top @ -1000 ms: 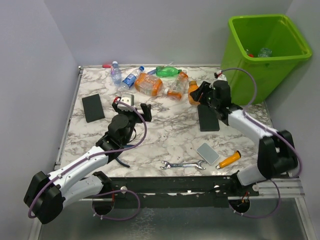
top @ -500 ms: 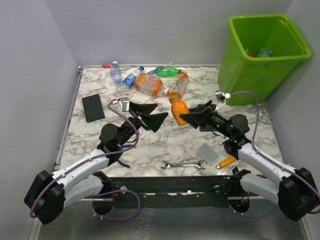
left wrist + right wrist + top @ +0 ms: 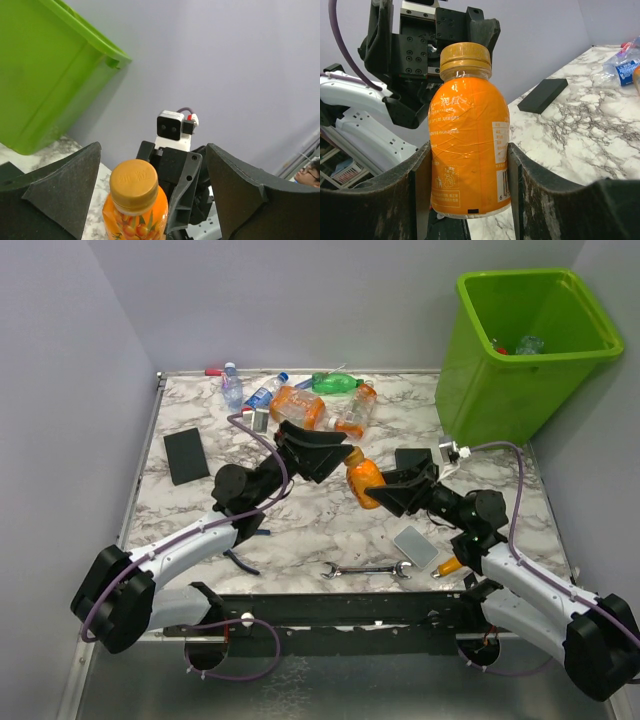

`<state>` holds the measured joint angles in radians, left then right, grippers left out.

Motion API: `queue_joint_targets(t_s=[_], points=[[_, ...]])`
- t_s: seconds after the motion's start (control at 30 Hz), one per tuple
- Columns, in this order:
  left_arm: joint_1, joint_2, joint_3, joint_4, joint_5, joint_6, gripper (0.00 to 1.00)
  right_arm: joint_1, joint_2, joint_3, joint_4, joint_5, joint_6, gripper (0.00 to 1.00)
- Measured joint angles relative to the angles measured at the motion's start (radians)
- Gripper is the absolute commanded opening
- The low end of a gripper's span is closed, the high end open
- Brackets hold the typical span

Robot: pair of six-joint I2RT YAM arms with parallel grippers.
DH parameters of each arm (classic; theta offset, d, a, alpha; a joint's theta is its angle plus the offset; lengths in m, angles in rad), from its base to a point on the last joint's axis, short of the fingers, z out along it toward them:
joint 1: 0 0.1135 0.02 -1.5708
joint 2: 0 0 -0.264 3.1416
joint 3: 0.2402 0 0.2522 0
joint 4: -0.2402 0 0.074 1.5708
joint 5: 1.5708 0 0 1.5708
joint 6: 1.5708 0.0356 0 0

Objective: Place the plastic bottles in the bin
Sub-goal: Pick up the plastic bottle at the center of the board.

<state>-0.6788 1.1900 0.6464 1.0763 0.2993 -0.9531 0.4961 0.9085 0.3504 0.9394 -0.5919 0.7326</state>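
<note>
My right gripper (image 3: 385, 483) is shut on an orange bottle (image 3: 364, 480) with an orange cap and holds it above the middle of the table. In the right wrist view the bottle (image 3: 467, 150) sits upright between the pads (image 3: 415, 200). My left gripper (image 3: 325, 452) is open, with its jaws spread on either side of the bottle's cap (image 3: 133, 182) and not touching it. Several more bottles lie at the table's back: clear (image 3: 232, 385), blue-labelled (image 3: 262, 395), crushed orange (image 3: 298, 407), green (image 3: 335, 383). The lime-green bin (image 3: 500, 390) stands at the back right with bottles inside (image 3: 528, 344).
A black slab (image 3: 186, 455) lies at the left and a grey slab (image 3: 415, 545) at the front right. A wrench (image 3: 365, 569) and an orange-handled screwdriver (image 3: 455, 562) lie near the front edge. Grey walls close in the table on three sides.
My right gripper has lifted the orange bottle from the back of the table and carried it toward the middle. My left gripper has risen and moved right until its open jaws flank the cap.
</note>
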Motion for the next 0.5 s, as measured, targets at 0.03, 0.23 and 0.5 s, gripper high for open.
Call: queue_joint_targets(t_s=[0.03, 0.23, 0.5], points=[[-0.002, 0.007, 0.004, 0.001, 0.008, -0.008, 0.86, 0.0, 0.0, -0.004, 0.002, 0.0, 0.0, 0.24], [-0.032, 0.025, 0.004, -0.001, 0.056, -0.018, 0.98, 0.003, 0.0, -0.007, 0.021, 0.003, 0.0, 0.24], [-0.064, 0.027, 0.005, -0.05, 0.07, 0.041, 0.73, 0.009, 0.005, -0.011, 0.056, 0.014, 0.001, 0.24]])
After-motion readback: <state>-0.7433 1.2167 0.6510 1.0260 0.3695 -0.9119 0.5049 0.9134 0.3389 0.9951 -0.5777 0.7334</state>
